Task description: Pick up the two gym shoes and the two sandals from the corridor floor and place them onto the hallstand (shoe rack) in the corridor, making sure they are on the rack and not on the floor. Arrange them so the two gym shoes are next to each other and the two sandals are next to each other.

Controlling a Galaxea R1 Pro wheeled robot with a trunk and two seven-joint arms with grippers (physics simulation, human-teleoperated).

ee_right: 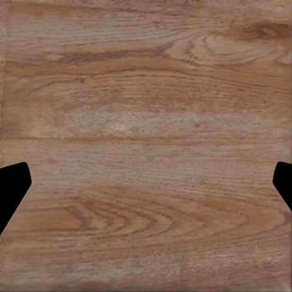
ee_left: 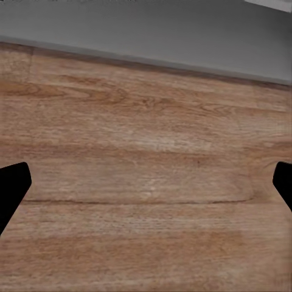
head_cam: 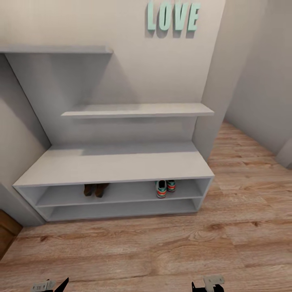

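On the hallstand, the 2 sandals sit side by side at the left of the upper shelf slot, and the 2 gym shoes sit together at its right, heels outward, all off the corridor floor. The sandals look flat, light and floppy, best pinched across the sole; the shoes look stiffer, best taken by the heel collar. The left gripper and right gripper hang over bare planks, fingers wide apart, empty.
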